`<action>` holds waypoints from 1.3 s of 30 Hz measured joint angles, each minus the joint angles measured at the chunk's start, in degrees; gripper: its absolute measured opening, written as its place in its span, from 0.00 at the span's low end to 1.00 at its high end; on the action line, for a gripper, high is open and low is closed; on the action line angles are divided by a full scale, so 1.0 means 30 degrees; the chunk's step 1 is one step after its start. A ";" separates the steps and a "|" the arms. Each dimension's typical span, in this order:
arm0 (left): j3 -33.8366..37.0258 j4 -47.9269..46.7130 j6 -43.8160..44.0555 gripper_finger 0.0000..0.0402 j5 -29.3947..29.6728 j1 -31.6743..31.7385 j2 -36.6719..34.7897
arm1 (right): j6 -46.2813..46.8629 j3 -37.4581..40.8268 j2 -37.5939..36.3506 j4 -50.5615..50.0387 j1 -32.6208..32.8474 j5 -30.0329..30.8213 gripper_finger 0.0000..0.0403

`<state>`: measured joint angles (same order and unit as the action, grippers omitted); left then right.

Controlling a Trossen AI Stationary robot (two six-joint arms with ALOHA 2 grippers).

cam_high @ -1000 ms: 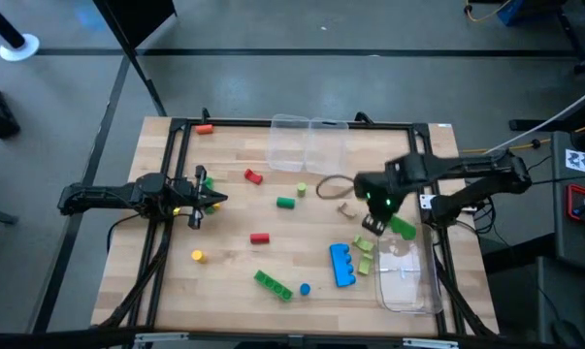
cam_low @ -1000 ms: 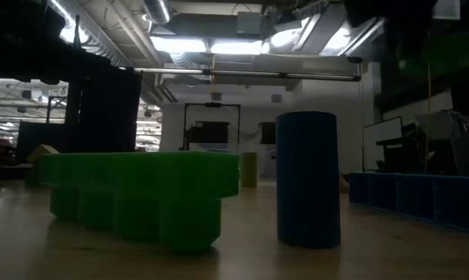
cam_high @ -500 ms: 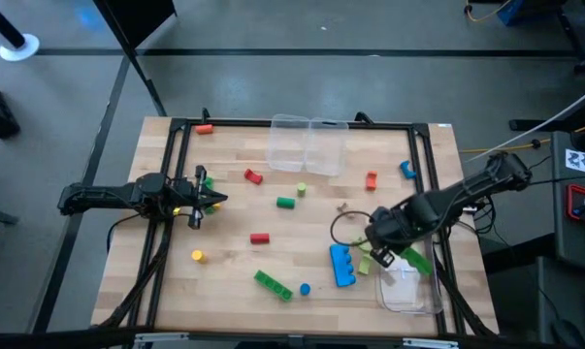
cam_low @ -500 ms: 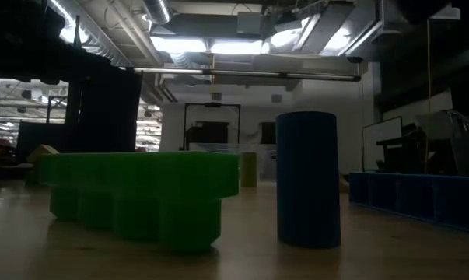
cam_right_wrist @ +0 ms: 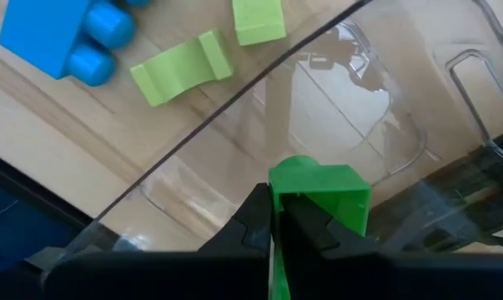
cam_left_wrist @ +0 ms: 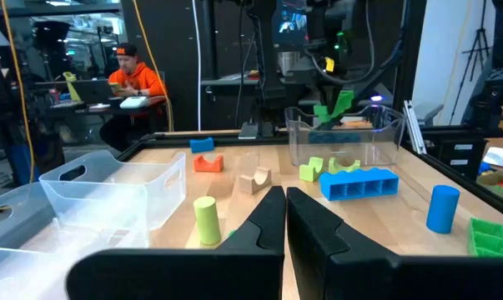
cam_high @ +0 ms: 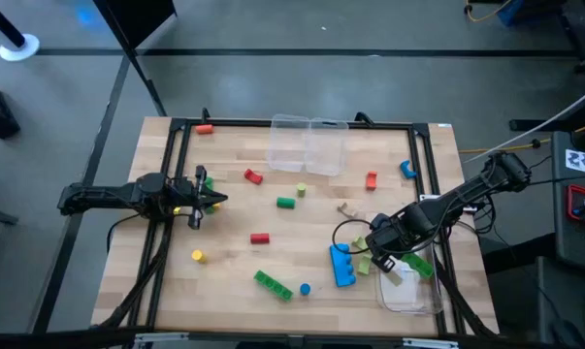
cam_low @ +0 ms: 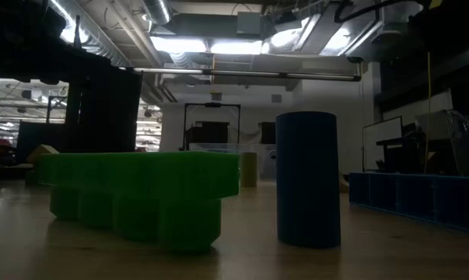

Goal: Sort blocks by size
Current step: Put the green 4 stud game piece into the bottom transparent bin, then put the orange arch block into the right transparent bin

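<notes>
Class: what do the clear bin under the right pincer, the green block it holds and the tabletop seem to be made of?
Clear bin: transparent glossy plastic, glare on it. Green block: likely matte moulded plastic, uniform colour. Tabletop: pale wood, visible grain, perhaps laminate.

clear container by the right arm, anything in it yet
Empty: the clear container shows only bare bottom; the green brick sits above it in the right gripper.
</notes>
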<state>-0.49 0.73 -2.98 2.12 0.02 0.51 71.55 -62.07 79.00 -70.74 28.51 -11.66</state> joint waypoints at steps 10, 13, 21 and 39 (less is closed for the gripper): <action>0.0000 0.0007 0.0124 0.00 -0.0005 0.0005 0.0000 | 0.0036 0.0593 0.0000 -0.0030 -0.0007 -0.0001 0.13; 0.0000 0.0000 0.0117 0.00 0.0002 0.0005 0.0007 | 0.0044 0.0587 0.0000 -0.0016 -0.0007 -0.0001 0.22; 0.0000 0.0000 0.0052 0.00 0.0002 -0.0001 0.0001 | -0.0576 0.0586 -0.0007 -0.0029 -0.0015 -0.1616 0.33; 0.0000 0.0003 -0.0153 0.00 -0.0001 0.0004 0.0001 | -0.5005 -0.3846 -0.0251 -0.3782 -0.3937 0.6246 0.34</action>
<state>-0.49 0.74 -3.44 2.12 0.03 0.52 56.53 -73.61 78.25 -82.09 16.70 7.08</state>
